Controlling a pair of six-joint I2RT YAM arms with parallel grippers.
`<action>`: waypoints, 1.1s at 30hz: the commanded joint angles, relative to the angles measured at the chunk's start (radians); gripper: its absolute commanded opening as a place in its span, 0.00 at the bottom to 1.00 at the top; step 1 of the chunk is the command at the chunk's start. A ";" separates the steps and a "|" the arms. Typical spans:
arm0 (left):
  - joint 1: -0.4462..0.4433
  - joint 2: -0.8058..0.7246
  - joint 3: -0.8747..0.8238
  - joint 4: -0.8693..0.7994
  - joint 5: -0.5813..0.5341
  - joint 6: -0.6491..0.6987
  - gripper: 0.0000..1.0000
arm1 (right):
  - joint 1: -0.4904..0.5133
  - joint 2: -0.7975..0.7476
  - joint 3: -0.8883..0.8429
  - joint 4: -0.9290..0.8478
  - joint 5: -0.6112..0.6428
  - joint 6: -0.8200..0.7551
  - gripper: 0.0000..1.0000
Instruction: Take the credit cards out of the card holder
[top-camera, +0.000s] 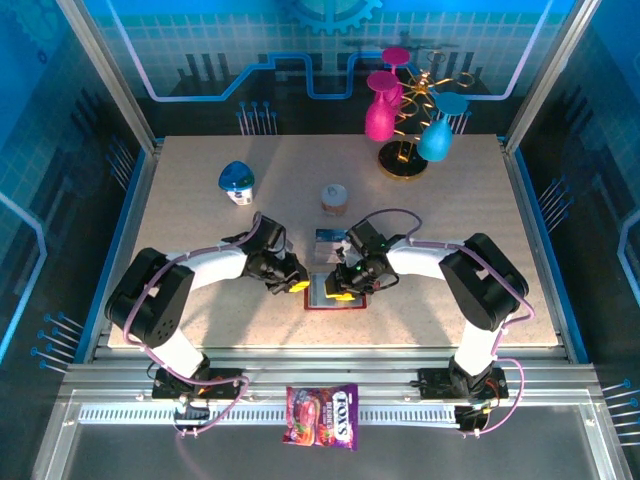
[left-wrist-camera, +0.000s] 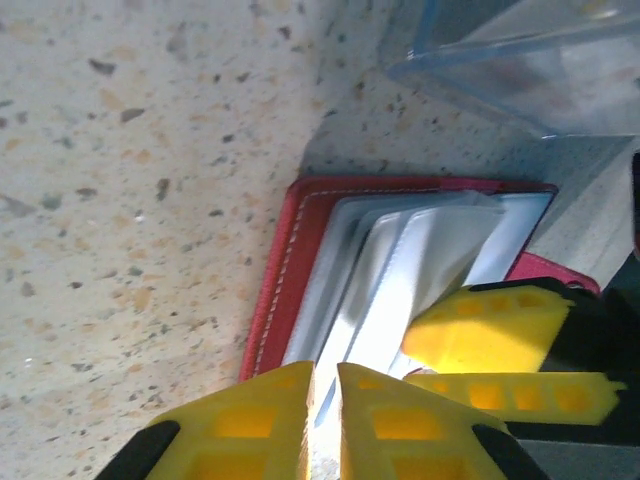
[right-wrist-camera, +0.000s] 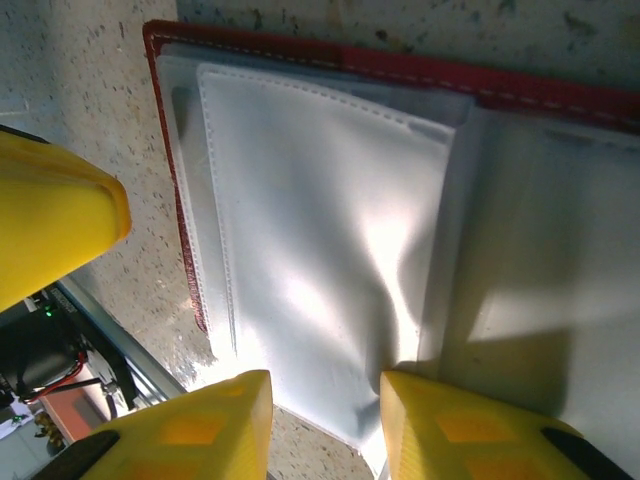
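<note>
A: Card holder, where?

B: Card holder (left-wrist-camera: 275, 290) lies open and flat on the table (left-wrist-camera: 120, 200), between the two grippers. A clear plastic box (top-camera: 330, 238) sits on the table just behind it.

A: Claws?

B: Left gripper (left-wrist-camera: 325, 385) has its fingers almost together with a pale sliver in the slit. That could be a card edge or pocket film, I can't tell, so the grip is unclear. Right gripper (right-wrist-camera: 325, 385) has its fingers apart, straddling the free edge of a pocket leaf (right-wrist-camera: 320, 220), not clamped.

A: Handling?

B: The holder looks light and floppy, so it will likely slide or lift unless the red cover is pinned. The pocket film is soft and glossy and buckles easily. The cards should be stiff, thin and slick. Pinch the exposed edge at the pocket mouth and pull straight along the pocket.
</note>
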 joint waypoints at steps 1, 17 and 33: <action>-0.021 0.006 0.029 0.021 0.038 -0.027 0.16 | -0.017 -0.006 -0.024 0.016 -0.007 0.015 0.36; -0.033 0.099 0.012 0.108 0.087 -0.056 0.23 | -0.047 0.001 -0.084 0.105 -0.066 0.045 0.35; -0.052 0.110 0.034 0.106 0.098 -0.052 0.16 | -0.054 0.003 -0.095 0.120 -0.077 0.050 0.35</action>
